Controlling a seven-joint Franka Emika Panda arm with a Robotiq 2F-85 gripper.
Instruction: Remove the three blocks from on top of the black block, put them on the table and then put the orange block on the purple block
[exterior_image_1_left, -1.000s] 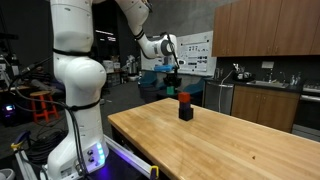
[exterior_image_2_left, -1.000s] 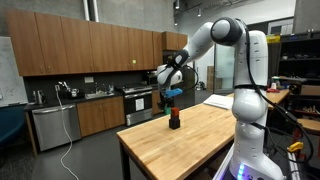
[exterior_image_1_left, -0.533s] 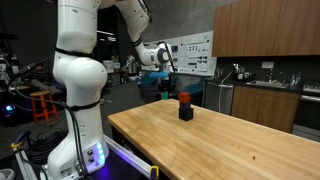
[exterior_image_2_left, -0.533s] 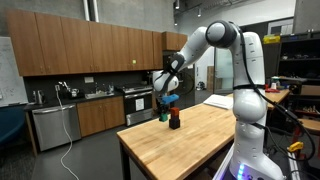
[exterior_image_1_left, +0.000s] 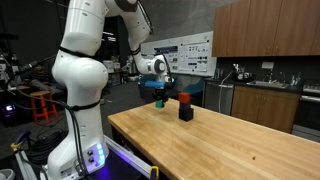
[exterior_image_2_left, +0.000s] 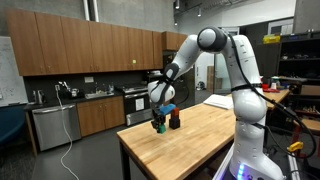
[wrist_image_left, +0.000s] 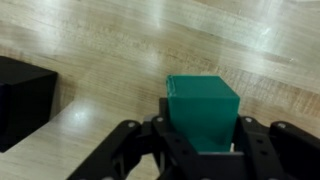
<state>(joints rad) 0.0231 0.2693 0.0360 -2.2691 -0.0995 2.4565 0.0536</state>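
Observation:
My gripper (wrist_image_left: 200, 150) is shut on the green block (wrist_image_left: 203, 108). It holds the block low over the table (exterior_image_1_left: 220, 145), beside the stack. In both exterior views the green block (exterior_image_1_left: 158, 102) (exterior_image_2_left: 158, 127) hangs at the table's edge under the gripper (exterior_image_1_left: 158, 94) (exterior_image_2_left: 159, 118). The orange block (exterior_image_1_left: 184, 98) (exterior_image_2_left: 174, 112) sits on top of the dark stack (exterior_image_1_left: 185, 113) (exterior_image_2_left: 174, 123). I cannot tell the purple block from the black block within that stack. In the wrist view a black block (wrist_image_left: 22, 95) stands at the left.
The wooden tabletop (exterior_image_2_left: 190, 150) stretches toward the robot base (exterior_image_1_left: 80, 150). Kitchen cabinets and a counter (exterior_image_1_left: 265, 95) stand behind the table. The green block is close to the table's far edge.
The gripper has moved sideways away from the stack with the green block and come down toward the tabletop beside it. The orange block and the dark stack have not moved.

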